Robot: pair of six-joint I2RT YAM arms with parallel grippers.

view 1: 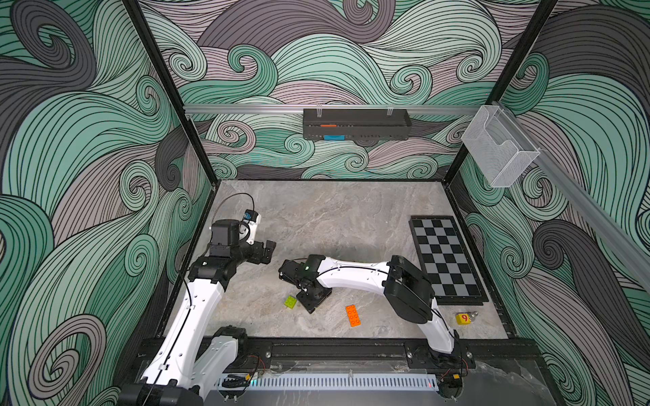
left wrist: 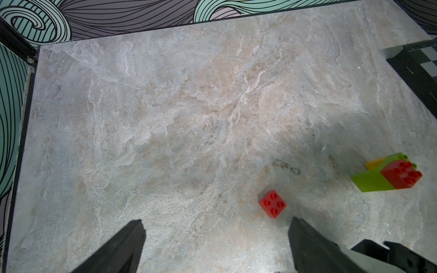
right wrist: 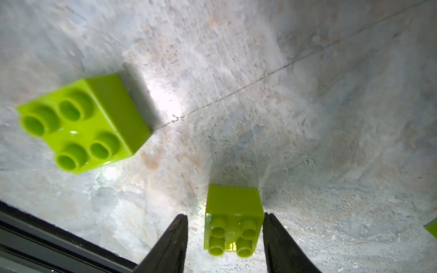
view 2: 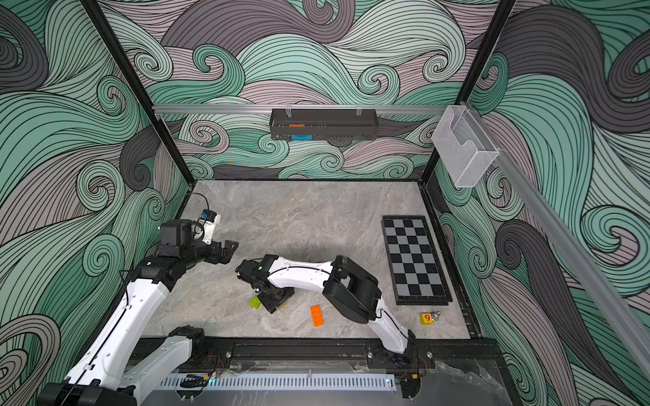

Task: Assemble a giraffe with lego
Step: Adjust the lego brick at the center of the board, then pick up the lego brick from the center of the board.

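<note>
Where the grey stone table [view 1: 316, 211] fills the cell floor, two white-and-black arms reach in from its near rail. The left arm [view 1: 197, 309] is raised over the table's left side; the right arm [view 1: 355, 272] bends across the middle, wrist pointing down. A checkerboard [view 1: 446, 260] lies flat along the right edge. A black tray [view 1: 355, 124] hangs on the back wall. The left gripper [view 1: 270, 251] holds its jaws spread wide with nothing between them. The right gripper [right wrist: 224, 215] is down at the table, jaws straddling a lime square brick [right wrist: 233, 219]: one finger meets the brick's side, the other stands off with a visible gap, so nothing is pinched. The left wrist view shows the joined stack [left wrist: 387, 175], a long lime brick with a red one on top and yellow beneath, resting on the table; the right arm hides it in both top views. An orange long brick [view 1: 352, 315] lies alone near the front edge. A second lime square brick [view 1: 290, 301] sits studs up just beside the right gripper. A red square brick [left wrist: 272, 203] lies studs up, apart from the stack. By the right front corner sits a yellow cube with a red 9 [view 1: 463, 318].
</note>
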